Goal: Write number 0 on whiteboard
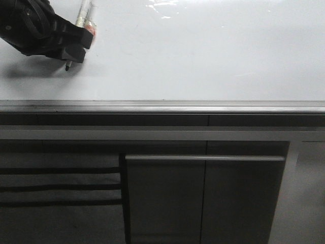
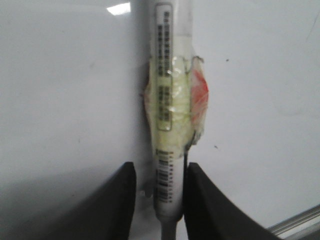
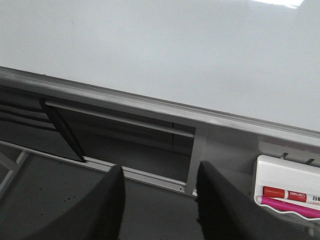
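Whiteboard (image 1: 203, 56) lies open right of the left hand (image 1: 71, 53); marker (image 1: 84, 15) juts above.

Dim, soft-focus; glare on whiteboard (image 1: 203, 51)

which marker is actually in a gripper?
The taped clear-barrelled marker, clamped in the left gripper over the whiteboard. The red marker and pink marker lie in the white tray.
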